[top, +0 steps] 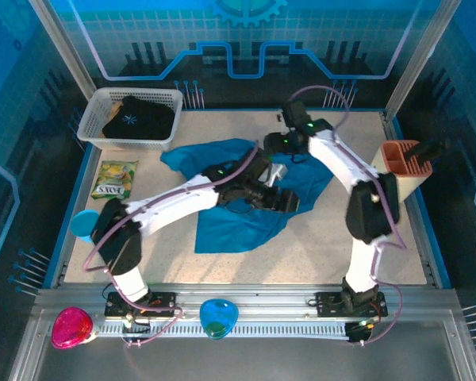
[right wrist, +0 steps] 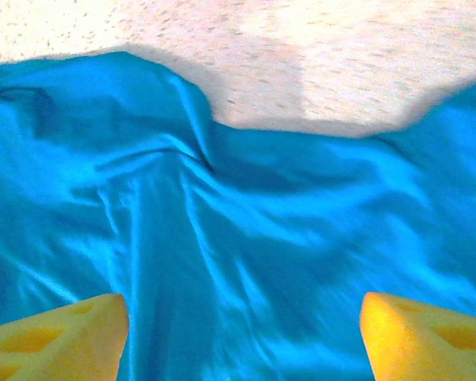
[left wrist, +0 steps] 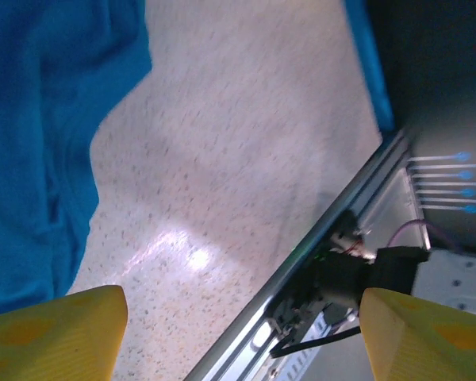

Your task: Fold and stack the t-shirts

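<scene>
Yellow fingertips [left wrist: 55,333] of the left gripper [left wrist: 238,341] stood wide apart with nothing between them, over bare speckled beige worktop [left wrist: 222,159] just beside the edge of the plain teal-blue cloth t-shirt [left wrist: 32,143]. The right gripper [right wrist: 242,337] was likewise spread, holding nothing, and looked down on the rumpled folds of that same teal-blue shirt. From the top camera, the teal-blue shirt lay crumpled and unfolded across the middle of the worktop, with both arms reaching over it, the left from the near left, the right curving in from the near right. The black cloth t-shirt [top: 133,119], marked with a small pale starburst print, sat bundled inside a white plastic lattice basket [top: 93,121] at the far left corner, apart from the teal one. A green snack packet [top: 113,178] lay just in front of the basket, a small light-blue plastic cup [top: 83,225] stood at the left edge, and an orange-brown holder [top: 404,159] sat at the right edge.
</scene>
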Motion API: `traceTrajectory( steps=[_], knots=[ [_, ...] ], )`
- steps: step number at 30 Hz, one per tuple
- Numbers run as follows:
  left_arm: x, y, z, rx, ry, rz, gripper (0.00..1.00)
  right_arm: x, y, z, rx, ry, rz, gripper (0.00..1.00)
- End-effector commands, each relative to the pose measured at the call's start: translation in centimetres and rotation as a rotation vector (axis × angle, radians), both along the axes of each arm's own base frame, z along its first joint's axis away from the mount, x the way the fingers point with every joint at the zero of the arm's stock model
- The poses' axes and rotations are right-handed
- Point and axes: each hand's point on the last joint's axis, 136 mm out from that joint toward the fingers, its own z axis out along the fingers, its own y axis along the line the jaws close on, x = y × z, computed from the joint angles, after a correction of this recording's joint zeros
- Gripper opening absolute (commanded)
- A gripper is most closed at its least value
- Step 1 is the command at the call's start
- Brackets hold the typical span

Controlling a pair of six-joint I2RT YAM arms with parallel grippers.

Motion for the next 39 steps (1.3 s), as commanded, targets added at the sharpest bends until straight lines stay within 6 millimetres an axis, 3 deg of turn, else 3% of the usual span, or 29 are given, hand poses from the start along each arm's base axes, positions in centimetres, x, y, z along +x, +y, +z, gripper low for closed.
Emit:
traceTrajectory(
  steps=[1, 7, 15, 17, 21, 27, 30, 33, 35, 36, 39],
  knots=[
    [2.8, 5.8, 0.2, 0.12, -0.04, 0.136, 0.78, -3.6, -2.8, -2.6, 0.029, 0.061, -0.139, 0.77],
    [9.2, 16.2, -3.4, 0.292, -0.022, 0.447, 0.76, -10.3, -2.7, -7.2, 0.117, 0.176, -0.204, 0.72],
    [15.5, 25.0, -9.4, 0.468, 0.036, 0.701, 0.75, -15.7, 0.5, -11.7, 0.064, 0.262, -0.205, 0.67],
    [16.6, 26.3, -10.4, 0.478, 0.043, 0.748, 0.8, -16.7, 1.1, -12.7, 0.047, 0.288, -0.201, 0.64],
    [18.1, 27.2, -12.7, 0.54, 0.059, 0.755, 0.85, -18.5, 0.5, -13.9, -0.033, 0.324, -0.218, 0.58],
    [19.0, 28.1, -16.4, 0.653, 0.086, 0.739, 0.85, -20.8, -0.5, -14.6, -0.089, 0.325, -0.229, 0.53],
    [19.1, 28.3, -18.0, 0.67, 0.117, 0.732, 0.73, -21.0, -0.6, -15.4, -0.099, 0.332, -0.237, 0.44],
    [19.0, 27.3, -18.1, 0.607, 0.131, 0.714, 0.27, -20.7, -1.6, -15.8, -0.134, 0.322, -0.254, 0.22],
    [18.5, 26.9, -17.2, 0.561, 0.12, 0.72, 0.03, -20.3, -2.4, -15.9, -0.151, 0.317, -0.269, 0.05],
    [18.2, 27.0, -16.8, 0.55, 0.116, 0.727, 0.0, -20.1, -2.8, -15.9, -0.155, 0.314, -0.276, 0.0],
    [16.7, 26.9, -15.2, 0.513, 0.111, 0.734, 0.0, -19.3, -4.2, -15.4, -0.154, 0.295, -0.3, 0.0]
  ],
)
